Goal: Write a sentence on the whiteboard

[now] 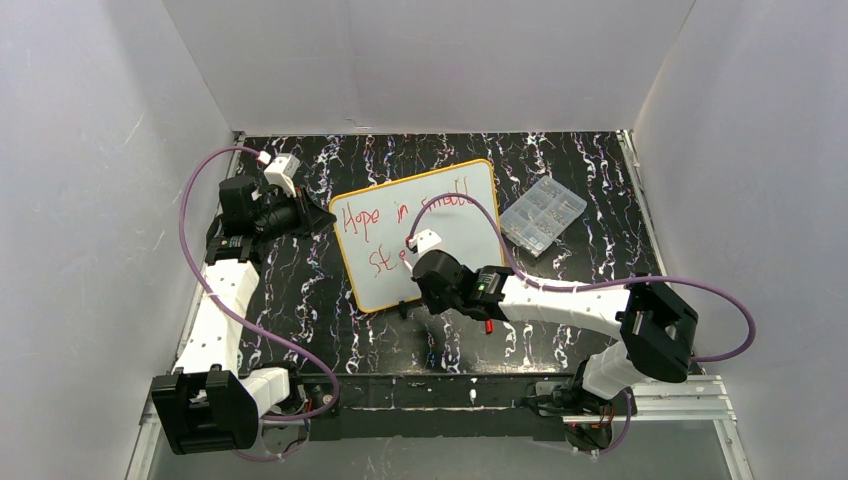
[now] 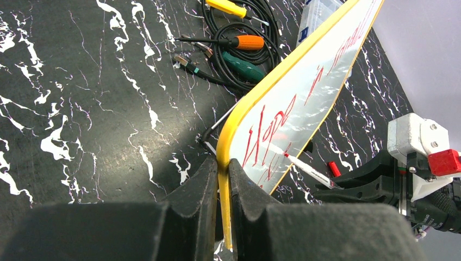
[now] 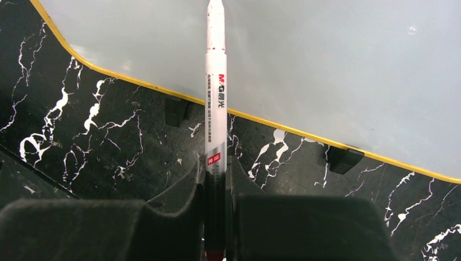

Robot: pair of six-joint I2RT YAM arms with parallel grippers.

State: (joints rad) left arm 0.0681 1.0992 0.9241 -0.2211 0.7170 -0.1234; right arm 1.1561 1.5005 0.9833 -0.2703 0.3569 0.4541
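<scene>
The whiteboard (image 1: 455,235) lies tilted in the middle of the table, its orange-yellow rim all round. The sentence (image 1: 400,212) is in red: "Hope in small" on the top line and "Ste" below, where my right wrist hides the rest. My left gripper (image 2: 223,166) is shut on the whiteboard's (image 2: 304,92) yellow rim at its left edge. My right gripper (image 3: 216,168) is shut on a white marker (image 3: 216,98) that points down at the board (image 3: 326,70). In the left wrist view the marker's (image 2: 307,169) red tip rests against the board by the second line.
A clear plastic parts box (image 1: 542,214) sits right of the board. Black cables and an orange-handled screwdriver (image 2: 247,42) lie beyond the board's far edge. A red cap (image 2: 334,168) lies on the table near the board. Black blocks (image 3: 344,159) sit at the board's near rim. White walls enclose the table.
</scene>
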